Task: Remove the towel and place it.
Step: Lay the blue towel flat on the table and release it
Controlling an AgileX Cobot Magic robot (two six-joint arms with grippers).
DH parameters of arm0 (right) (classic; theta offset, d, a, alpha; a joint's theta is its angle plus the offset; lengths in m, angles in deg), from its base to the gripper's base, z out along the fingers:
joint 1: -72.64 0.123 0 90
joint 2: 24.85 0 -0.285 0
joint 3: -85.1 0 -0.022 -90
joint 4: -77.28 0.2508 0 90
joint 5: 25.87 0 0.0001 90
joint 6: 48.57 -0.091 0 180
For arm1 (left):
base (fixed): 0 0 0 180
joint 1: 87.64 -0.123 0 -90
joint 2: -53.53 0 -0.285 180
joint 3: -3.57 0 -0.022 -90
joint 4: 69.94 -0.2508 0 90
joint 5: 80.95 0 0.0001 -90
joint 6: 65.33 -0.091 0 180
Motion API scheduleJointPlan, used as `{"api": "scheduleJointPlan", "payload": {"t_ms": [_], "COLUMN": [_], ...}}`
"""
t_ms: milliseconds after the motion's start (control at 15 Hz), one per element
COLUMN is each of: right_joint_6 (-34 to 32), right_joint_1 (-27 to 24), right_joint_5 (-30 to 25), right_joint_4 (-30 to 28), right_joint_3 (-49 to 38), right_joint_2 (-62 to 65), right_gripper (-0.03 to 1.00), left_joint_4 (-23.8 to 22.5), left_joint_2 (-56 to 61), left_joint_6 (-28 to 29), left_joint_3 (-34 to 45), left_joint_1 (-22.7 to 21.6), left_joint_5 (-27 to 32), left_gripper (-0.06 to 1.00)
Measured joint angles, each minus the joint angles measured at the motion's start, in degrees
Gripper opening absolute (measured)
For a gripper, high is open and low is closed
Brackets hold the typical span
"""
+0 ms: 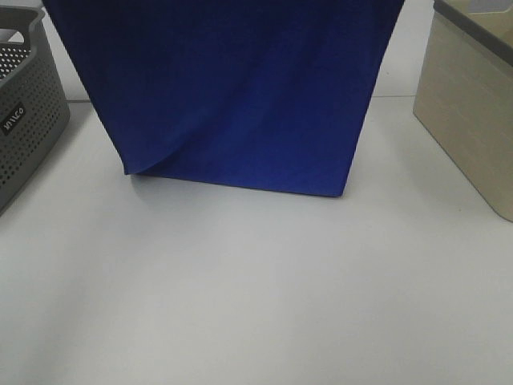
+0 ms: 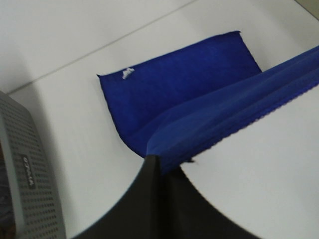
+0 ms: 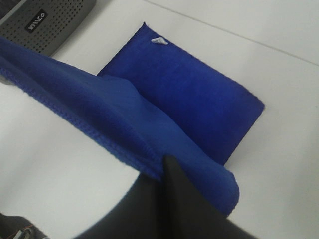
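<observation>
**Exterior high view.** Shows the towel (image 1: 240,88) hanging as a broad sheet, top running out past the frame, bottom fold touching the surface (image 1: 240,305). Places it between a grey perforated basket (image 1: 24,120) and a beige bin (image 1: 473,112), apart from both. Shows neither gripper, nor anything behind the sheet.

**Left wrist view.** Shows the left gripper (image 2: 158,162) pinched shut on one end of the towel's raised edge. Adds what the high view hides: the far part of the towel lying flat on the surface, with a white tag (image 2: 127,73) at a far corner and the basket near. Catches a corner of the beige bin.

**Right wrist view.** Shows the right gripper (image 3: 164,167) closed tight on the other end of the same edge, cloth stretching away toward the left side. Repeats the flat far part and the tag. Catches only a corner of the basket, and no bin.

**Step in hand, by judgement.** Placing: out of any basket, partly laid down, the rest held up by both grippers.

**Next move, by judgement.** Calls for lowering both grippers together while drawing the held edge away from the flat part. Calls for keeping that edge taut and level, to avoid folding the cloth onto itself. Ends with opening both grippers to release.
</observation>
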Motion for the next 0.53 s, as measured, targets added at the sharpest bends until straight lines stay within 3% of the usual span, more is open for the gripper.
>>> {"api": "scheduleJointPlan", "payload": {"t_ms": [533], "right_joint_6": [-0.3], "right_joint_1": [0.1], "right_joint_5": [0.1], "right_joint_4": [5.2], "right_joint_3": [-21.9], "right_joint_2": [19.0], "right_gripper": [0.02], "left_joint_4": [10.5], "left_joint_2": [19.7], "left_joint_6": [0.9], "left_joint_3": [22.0], "left_joint_1": [0.1], "left_joint_5": [-0.4], "left_gripper": [0.0]}}
